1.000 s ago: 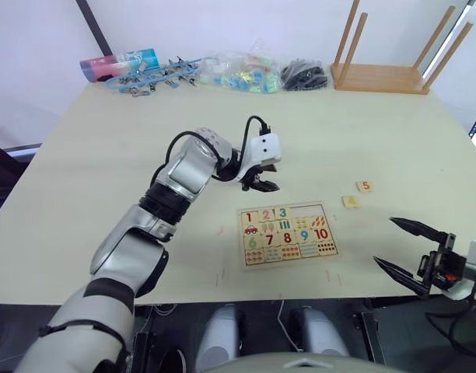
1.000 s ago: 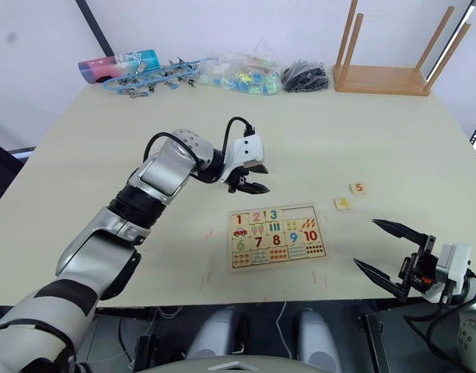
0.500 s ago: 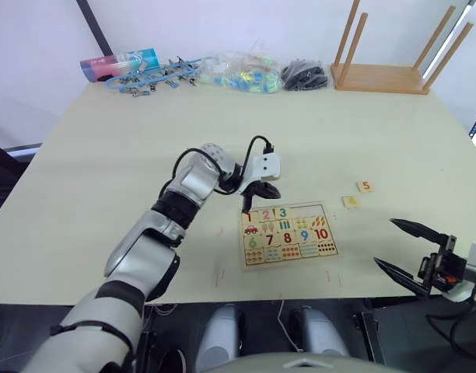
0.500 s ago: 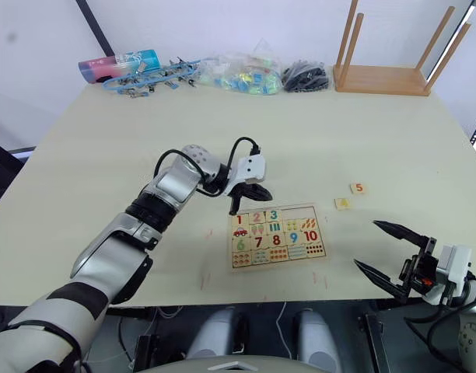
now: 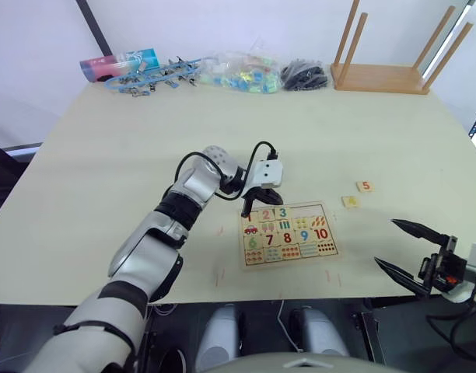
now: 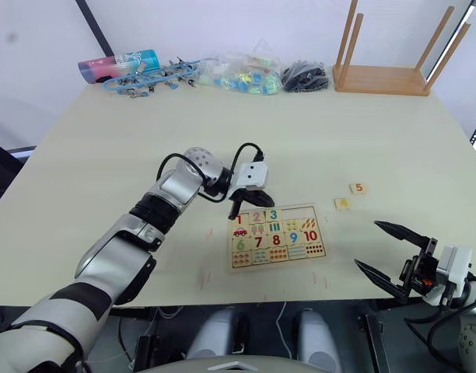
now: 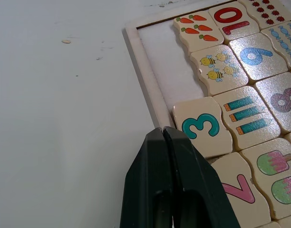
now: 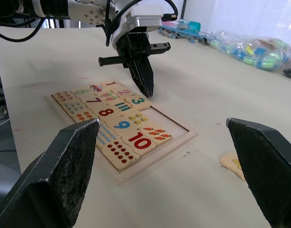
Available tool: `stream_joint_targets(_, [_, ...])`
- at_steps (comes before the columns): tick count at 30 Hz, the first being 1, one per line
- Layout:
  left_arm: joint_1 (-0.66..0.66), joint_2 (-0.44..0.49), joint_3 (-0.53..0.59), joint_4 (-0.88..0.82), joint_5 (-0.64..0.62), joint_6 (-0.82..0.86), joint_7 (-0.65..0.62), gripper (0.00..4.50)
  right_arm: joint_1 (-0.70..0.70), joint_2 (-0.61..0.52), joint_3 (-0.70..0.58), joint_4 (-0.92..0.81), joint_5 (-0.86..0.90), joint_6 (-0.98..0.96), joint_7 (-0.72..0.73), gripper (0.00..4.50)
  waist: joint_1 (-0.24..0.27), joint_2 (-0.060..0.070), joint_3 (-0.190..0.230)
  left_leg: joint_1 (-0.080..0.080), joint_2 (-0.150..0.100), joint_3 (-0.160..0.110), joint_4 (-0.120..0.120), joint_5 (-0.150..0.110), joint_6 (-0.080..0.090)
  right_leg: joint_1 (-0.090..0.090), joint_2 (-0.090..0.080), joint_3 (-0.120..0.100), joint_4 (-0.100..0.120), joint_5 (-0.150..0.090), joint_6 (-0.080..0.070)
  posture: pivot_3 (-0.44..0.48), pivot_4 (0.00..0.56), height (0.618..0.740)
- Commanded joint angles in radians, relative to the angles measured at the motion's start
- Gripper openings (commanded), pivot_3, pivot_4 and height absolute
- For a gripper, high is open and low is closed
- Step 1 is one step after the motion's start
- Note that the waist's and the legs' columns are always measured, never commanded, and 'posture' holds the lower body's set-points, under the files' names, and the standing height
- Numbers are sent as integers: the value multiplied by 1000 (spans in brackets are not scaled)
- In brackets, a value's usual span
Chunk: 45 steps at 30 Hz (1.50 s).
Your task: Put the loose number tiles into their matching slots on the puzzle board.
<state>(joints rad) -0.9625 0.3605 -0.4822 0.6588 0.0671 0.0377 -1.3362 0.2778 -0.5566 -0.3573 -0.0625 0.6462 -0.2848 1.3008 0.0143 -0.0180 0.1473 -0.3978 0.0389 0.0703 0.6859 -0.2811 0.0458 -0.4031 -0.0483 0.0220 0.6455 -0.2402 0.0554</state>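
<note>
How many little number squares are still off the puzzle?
2. The 5 tile and the 4 tile lie on the table, to the right of the puzzle board, the 4 nearer the board. None seem hidden.

left end effector [image 5: 249,207] at puzzle board [image 5: 287,233] top edge | tiles 4 [image 5: 350,201], 5 [image 5: 365,186] loose on table [image 5: 106,155]

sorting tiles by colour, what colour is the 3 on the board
Teal, clearest in the left wrist view on the 3 tile, beside the shut left pincer.

You face a pale tabletop [image 5: 106,171]; an upturned wooden stool [image 5: 386,58] stands at its far edge, before a white wall [image 5: 222,23].
</note>
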Motion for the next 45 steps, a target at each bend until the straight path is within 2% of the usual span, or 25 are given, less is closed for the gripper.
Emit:
stream_joint_targets(1, [13, 2, 17, -21, 3, -10, -9, 45, -4, -11, -23, -21, 14, -10, 3, 4500, 0, 0, 0, 0, 0, 0, 0, 0, 0, 0, 0, 0, 0, 0, 0, 0, 150, 737])
stream_joint_targets(19, [28, 15, 29, -45, 10, -6, -34, 45, -18, -15, -22, -5, 10, -8, 11, 4500, 0, 0, 0, 0, 0, 0, 0, 0, 0, 0, 0, 0, 0, 0, 0, 0, 150, 737])
stream_joint_targets(28, [15, -8, 76, -61, -31, -1, -28, 45, -19, -14, -20, -3, 9, -8, 12, 4500, 0, 0, 0, 0, 0, 0, 0, 0, 0, 0, 0, 0, 0, 0, 0, 0, 150, 737])
stream_joint_targets(39, [90, -2, 70, -191, -69, 58, -97, 45, -26, -13, -19, 2, 8, -9, 16, 4500, -1, 0, 0, 0, 0, 0, 0, 0, 0, 0, 0, 0, 0, 0, 0, 0, 150, 737])
stream_joint_targets(45, [123, 9, 45, -212, -32, 83, -69, 45, -23, -14, -19, 0, 7, -4, 17, 4500, 1, 0, 0, 0, 0, -1, 0, 0, 0, 0, 0, 0, 0, 0, 0, 0, 150, 737])
